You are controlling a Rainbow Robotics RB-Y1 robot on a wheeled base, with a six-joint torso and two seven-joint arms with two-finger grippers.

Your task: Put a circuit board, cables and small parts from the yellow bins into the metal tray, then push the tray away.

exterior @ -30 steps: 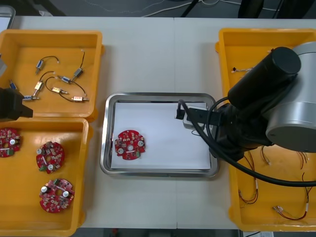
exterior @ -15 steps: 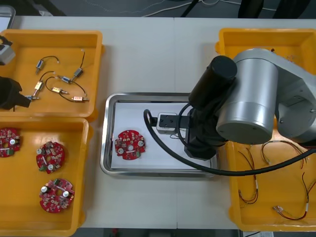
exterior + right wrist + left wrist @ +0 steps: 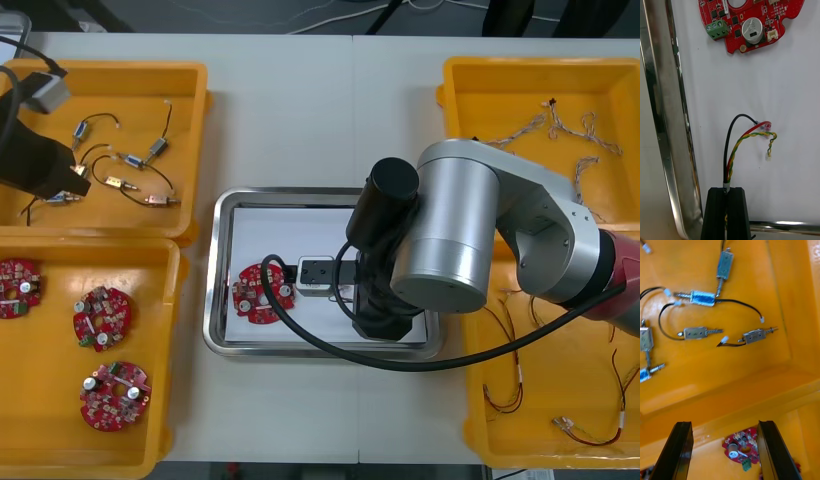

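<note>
My right gripper (image 3: 726, 210) is shut on a cable with black and red wires and a twisted yellow and green pair. The cable's loose end lies on the white floor of the metal tray (image 3: 662, 112), near its rim. A round red circuit board (image 3: 748, 22) lies beyond the cable in the tray (image 3: 222, 270); in the front view this board (image 3: 258, 295) sits left of my right arm (image 3: 450, 240). My left gripper (image 3: 725, 450) stands open above the far left yellow bin (image 3: 190, 90), over several small metal parts (image 3: 702, 298) with black cables.
The near left bin (image 3: 160, 400) holds three more red boards (image 3: 102, 318). The right bins (image 3: 455, 110) hold loose cables (image 3: 560, 125). Bare table lies beyond the tray and between the bins.
My right arm has moved farther left over the tray, bringing the cable next to the board. My left gripper has moved farther over the far left bin.
</note>
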